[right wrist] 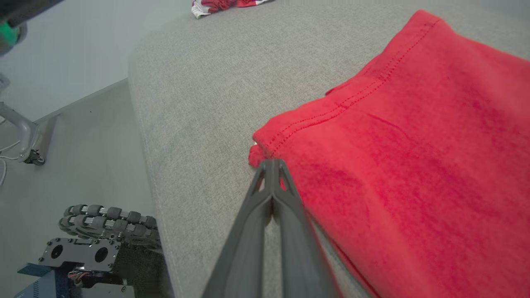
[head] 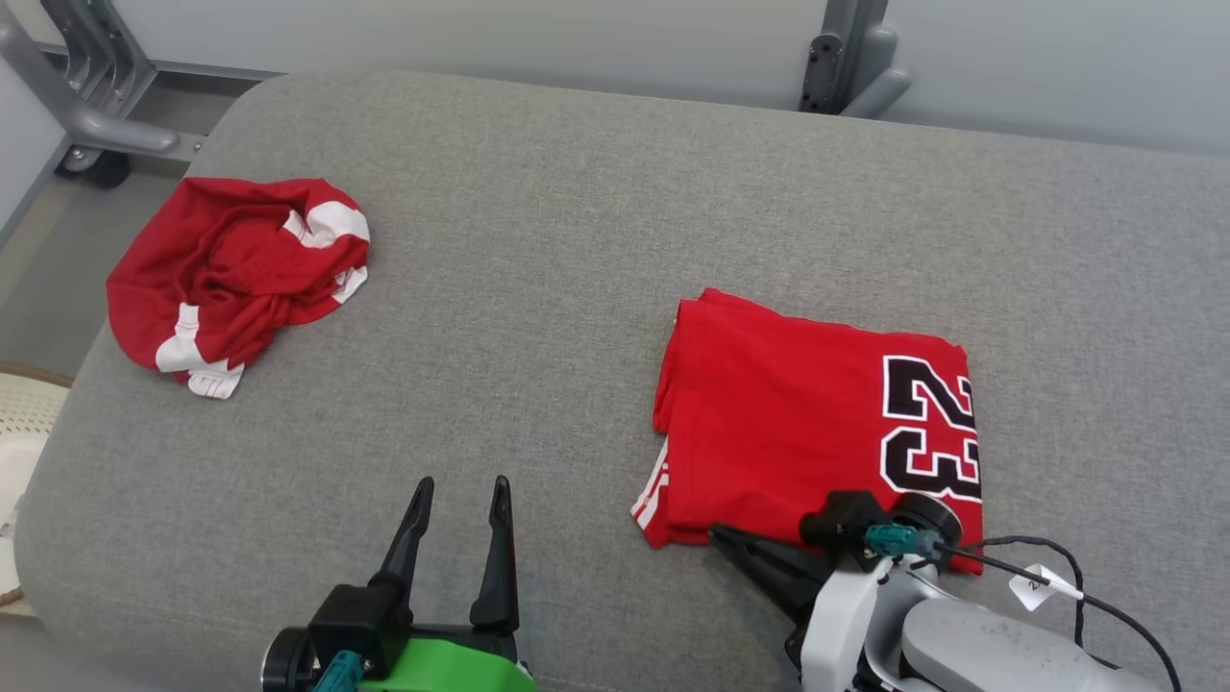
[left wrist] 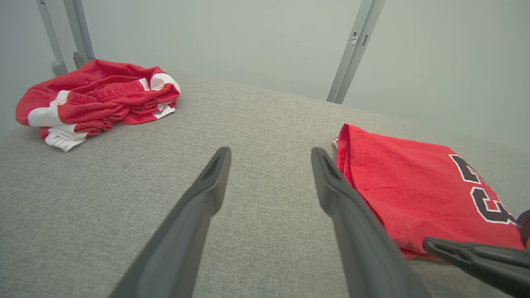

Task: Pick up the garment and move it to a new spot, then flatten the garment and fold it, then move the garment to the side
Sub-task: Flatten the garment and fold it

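Note:
A red jersey (head: pixel 798 423) printed with a black 23 lies folded flat on the right half of the grey cushion (head: pixel 538 240). My right gripper (head: pixel 719 535) is shut; its fingers point left along the jersey's front edge, and their tip touches the near left corner (right wrist: pixel 271 162). No cloth shows between them. My left gripper (head: pixel 459 490) stands open over bare cushion left of the jersey (left wrist: pixel 414 194), with nothing between its fingers (left wrist: pixel 215 174). A second red and white garment (head: pixel 240 274) sits crumpled at the far left.
Grey metal frame legs rise behind the cushion at the back right (head: pixel 846 58) and back left (head: pixel 86 86). A pale perforated basket (head: pixel 24 423) stands off the cushion's left edge. My wheeled base (right wrist: pixel 107 219) sits below the cushion's front edge. Bare cushion separates the two garments.

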